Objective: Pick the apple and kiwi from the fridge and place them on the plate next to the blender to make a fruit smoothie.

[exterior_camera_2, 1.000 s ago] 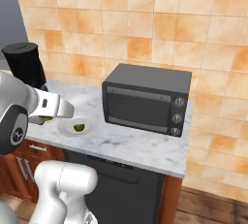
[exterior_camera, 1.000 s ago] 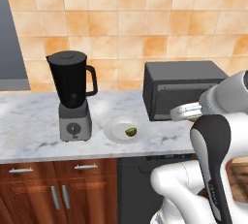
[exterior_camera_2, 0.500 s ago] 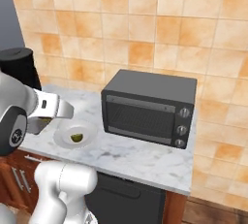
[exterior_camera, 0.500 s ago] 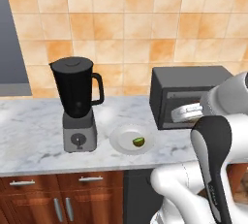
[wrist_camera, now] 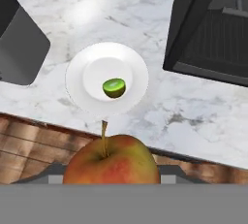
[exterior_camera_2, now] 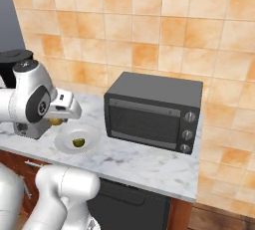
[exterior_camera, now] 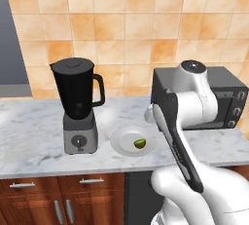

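The gripper point(exterior_camera_2: 56, 119), clamped on the apple point(wrist_camera: 112, 160), hangs above the plate point(wrist_camera: 77, 89) where the kiwi point(wrist_camera: 114, 88) lies, right of the blender point(exterior_camera: 78, 107).

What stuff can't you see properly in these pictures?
- The gripper's fingertips: in the hand view the apple covers them, and the bottom edge cuts the apple off.
- The apple in the right base view: just a yellow sliver shows under the hand.
- The blender in the right base view: the arm hides most of it.
- The kiwi on the plate: too small in the left base view for detail.
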